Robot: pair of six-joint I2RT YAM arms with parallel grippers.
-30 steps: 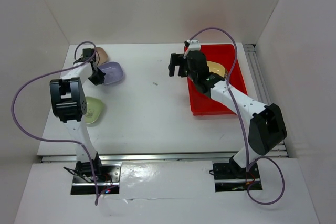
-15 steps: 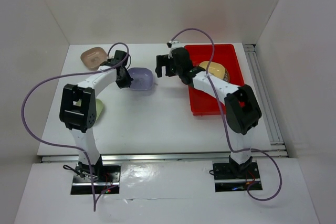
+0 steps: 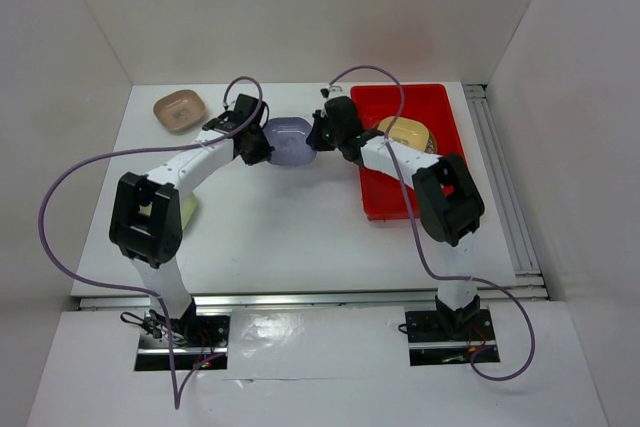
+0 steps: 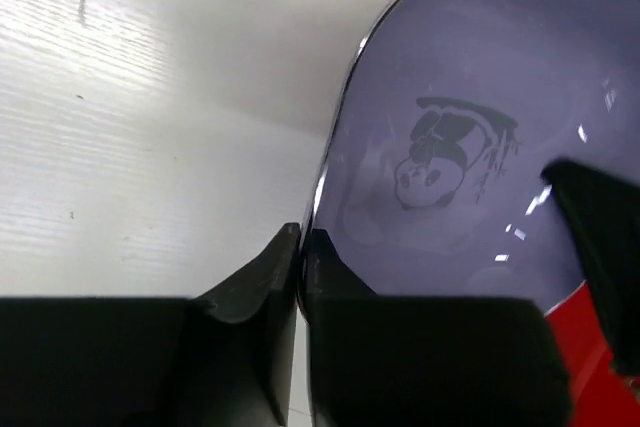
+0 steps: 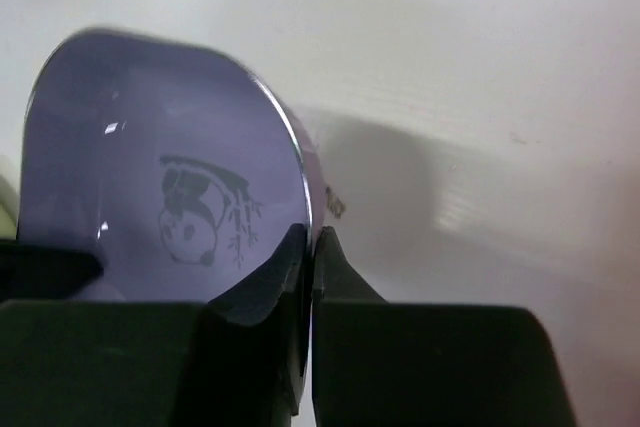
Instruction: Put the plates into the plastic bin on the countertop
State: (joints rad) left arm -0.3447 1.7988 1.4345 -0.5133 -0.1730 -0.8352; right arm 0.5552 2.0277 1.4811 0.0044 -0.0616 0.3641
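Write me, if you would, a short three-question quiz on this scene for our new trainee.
1. True or false: the lavender plate lies inside the red bin.
2. Which jaws are pinching the lavender plate's rim? A) left jaws only B) right jaws only C) both D) neither
3. Fill in: the dark print in the middle of the lavender plate shows a ____.

Key
1. False: it is outside the bin, between the two arms.
2. C: each wrist view shows its own jaws shut on the rim.
3. Panda.
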